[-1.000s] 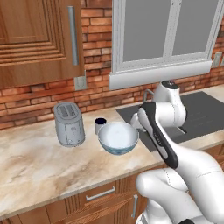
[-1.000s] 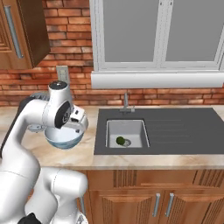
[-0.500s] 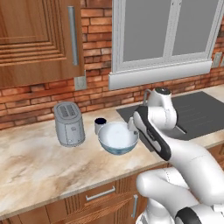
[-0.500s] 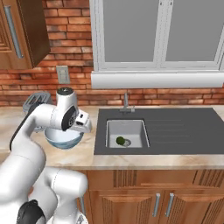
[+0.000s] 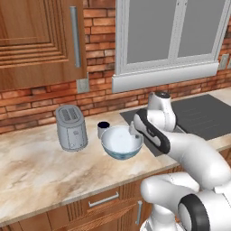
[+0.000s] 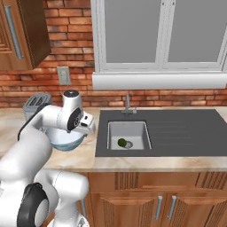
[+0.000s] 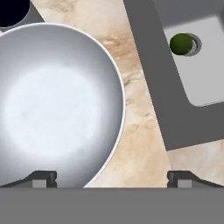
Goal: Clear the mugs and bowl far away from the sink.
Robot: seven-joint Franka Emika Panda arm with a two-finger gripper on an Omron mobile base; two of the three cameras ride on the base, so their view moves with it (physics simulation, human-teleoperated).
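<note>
white inside, pale blue outside, the wide round bowl [image 5: 122,142] sits on the marble table [image 5: 40,171] beside the dark grey sink [image 6: 168,133], navy-rimmed mug [image 5: 103,129] behind it; pincer [image 7: 111,178] spread wide above, holding nothing.

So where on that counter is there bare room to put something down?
The marble counter lies bare in front of the toaster and left of the bowl. A narrower strip runs between the bowl and the sink. Toaster, navy mug and bowl crowd together near the wall, with the open gripper above the bowl's sink-side rim.
</note>
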